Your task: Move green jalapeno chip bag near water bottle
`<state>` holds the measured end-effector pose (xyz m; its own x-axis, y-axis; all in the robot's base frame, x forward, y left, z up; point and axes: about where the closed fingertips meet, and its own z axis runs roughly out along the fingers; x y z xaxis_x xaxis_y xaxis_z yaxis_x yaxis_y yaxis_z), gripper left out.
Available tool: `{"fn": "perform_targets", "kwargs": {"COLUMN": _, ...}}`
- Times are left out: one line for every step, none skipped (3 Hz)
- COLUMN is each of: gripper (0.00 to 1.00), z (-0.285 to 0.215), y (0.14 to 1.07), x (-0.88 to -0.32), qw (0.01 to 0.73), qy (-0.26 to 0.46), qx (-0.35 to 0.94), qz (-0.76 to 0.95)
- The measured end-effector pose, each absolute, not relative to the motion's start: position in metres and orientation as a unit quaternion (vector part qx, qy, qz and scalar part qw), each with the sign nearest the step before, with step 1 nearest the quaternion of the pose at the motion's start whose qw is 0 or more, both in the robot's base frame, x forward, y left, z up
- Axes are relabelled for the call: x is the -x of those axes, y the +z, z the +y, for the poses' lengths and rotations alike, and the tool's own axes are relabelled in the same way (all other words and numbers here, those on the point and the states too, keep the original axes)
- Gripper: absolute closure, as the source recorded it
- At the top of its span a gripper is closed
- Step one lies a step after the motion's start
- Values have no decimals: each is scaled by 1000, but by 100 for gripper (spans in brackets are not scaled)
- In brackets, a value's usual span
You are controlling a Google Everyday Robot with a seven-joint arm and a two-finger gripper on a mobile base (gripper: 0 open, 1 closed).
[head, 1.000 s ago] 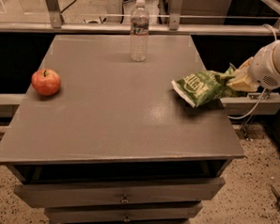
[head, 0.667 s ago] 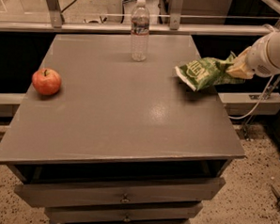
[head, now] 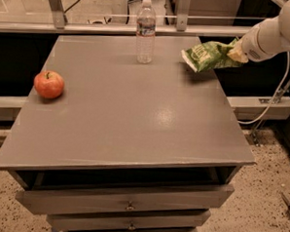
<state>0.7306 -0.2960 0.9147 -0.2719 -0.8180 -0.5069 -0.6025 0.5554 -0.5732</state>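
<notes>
Chip bag (head: 206, 55) hangs pinched in the tool (head: 234, 52) over the counter (head: 135, 112), far right; mid-carry, it likely needs lowering beside the bottle (head: 146, 32).

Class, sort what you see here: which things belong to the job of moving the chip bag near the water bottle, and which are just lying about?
In the job: green jalapeno chip bag, held over the table, far right; water bottle, upright at the far edge; gripper, shut on the bag.
Lying about: red apple, at the left side.

Lab: robot jaws beside drawer cabinet (head: 125, 205)
</notes>
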Motion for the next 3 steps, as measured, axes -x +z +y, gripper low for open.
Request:
{"fn": "perform_targets", "kwargs": {"gripper": 100, "z": -289, "y": 910, "x": -766, "qw": 405, "qy": -154, "qx": 427, "qz": 794}}
{"fn": "perform_targets", "kwargs": {"gripper": 100, "z": -287, "y": 906, "x": -797, "qw": 410, "qy": -172, "qx": 402, "qz": 800}}
{"fn": "perform_targets", "kwargs": {"gripper": 100, "z": -280, "y": 905, "x": -817, "qw": 417, "qy": -177, "qx": 386, "qz": 803}}
